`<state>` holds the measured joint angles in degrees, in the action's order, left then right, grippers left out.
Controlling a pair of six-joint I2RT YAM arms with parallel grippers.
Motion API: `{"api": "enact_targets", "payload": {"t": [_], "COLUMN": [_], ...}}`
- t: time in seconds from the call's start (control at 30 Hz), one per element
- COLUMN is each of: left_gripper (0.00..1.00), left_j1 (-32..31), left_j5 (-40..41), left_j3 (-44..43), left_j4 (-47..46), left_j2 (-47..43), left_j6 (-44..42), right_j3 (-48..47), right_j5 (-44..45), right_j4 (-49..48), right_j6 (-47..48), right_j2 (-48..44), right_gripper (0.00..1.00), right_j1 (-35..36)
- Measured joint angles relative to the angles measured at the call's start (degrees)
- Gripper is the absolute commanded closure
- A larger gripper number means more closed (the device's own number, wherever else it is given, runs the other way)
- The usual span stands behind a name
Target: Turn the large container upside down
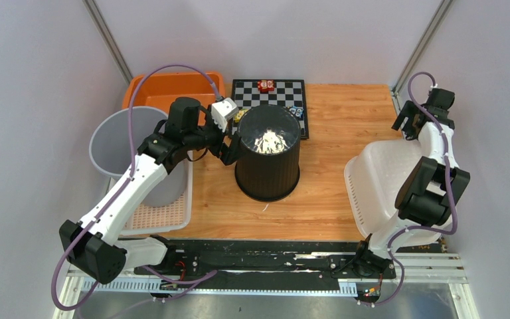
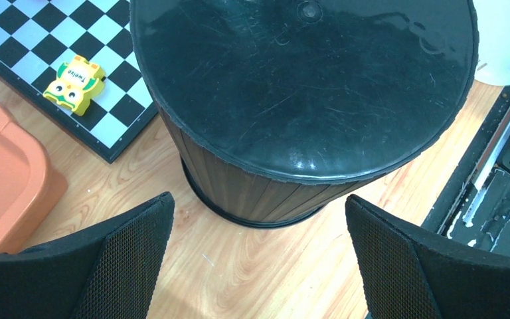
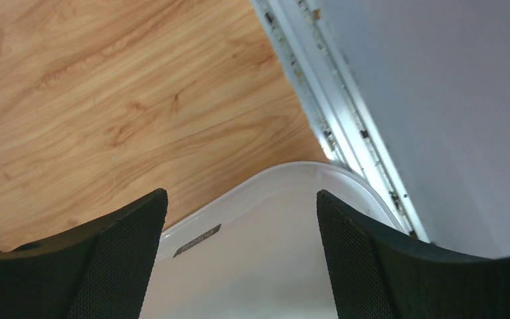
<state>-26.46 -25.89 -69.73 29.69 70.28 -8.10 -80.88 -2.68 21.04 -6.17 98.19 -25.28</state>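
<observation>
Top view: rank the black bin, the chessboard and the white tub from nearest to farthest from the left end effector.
1. black bin: in the centre, right beside the left end effector.
2. chessboard: just behind, at the far edge.
3. white tub: farthest, over on the right side.

the right tool [image 3: 240, 197] hangs with fingers apart over a white bin [image 3: 265, 226] on the wooden table [image 3: 106, 86]

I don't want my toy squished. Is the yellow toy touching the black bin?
Apart. Left wrist view shows bare board between toy and bin.
</observation>
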Motion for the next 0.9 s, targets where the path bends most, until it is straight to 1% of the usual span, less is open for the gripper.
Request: {"api": "enact_targets", "payload": {"t": [0.2, 0.37, 0.67, 0.77, 0.9], "left_gripper": [0.00, 0.00, 0.00, 0.00, 0.00], "left_j1": [0.0, 0.0, 0.0, 0.0, 0.0], "left_j5": [0.2, 0.6, 0.8, 0.3, -0.7], "left_j3": [0.0, 0.0, 0.2, 0.8, 2.0], "left_j4": [0.0, 0.2, 0.4, 0.3, -0.1], "left_j2": [-0.8, -1.3, -1.2, -0.5, 1.6], "left_j6": [-0.5, -0.5, 0.0, 0.6, 2.1], "right_j3": [5.7, 9.2, 10.4, 10.4, 10.5], "right_j5": [-6.8, -11.1, -10.6, -10.5, -10.8], "right_j4": [-0.7, -0.3, 6.0, 7.4, 8.4], "right_j6": [1.8, 4.5, 10.2, 13.4, 18.9], "right_j2": [-2.7, -8.3, -16.9, -19.5, -23.0], "right_gripper": [0.19, 0.19, 0.17, 0.15, 0.13], "right_j1": [0.0, 0.5, 1.6, 4.9, 14.8]}}
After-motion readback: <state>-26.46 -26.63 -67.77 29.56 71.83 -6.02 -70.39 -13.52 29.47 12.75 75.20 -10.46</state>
